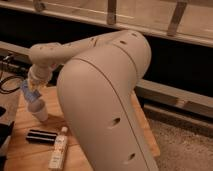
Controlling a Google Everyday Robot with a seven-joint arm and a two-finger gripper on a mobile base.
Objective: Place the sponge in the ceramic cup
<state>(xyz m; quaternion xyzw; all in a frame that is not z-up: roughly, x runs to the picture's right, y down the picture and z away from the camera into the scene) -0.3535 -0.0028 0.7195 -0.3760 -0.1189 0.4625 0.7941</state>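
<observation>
My gripper (32,93) hangs at the left of the camera view, at the end of the big white arm that fills the middle. It holds a blue sponge (27,91) just above a white ceramic cup (39,110) that stands upright on the wooden table (25,152). The sponge's lower end is at the cup's rim; whether it touches the cup is unclear.
A black rectangular object (41,136) lies on the table in front of the cup. A small white bottle (58,148) lies beside it. Dark cables (9,82) run at the far left edge. A dark window wall and ledge (175,97) run behind the table.
</observation>
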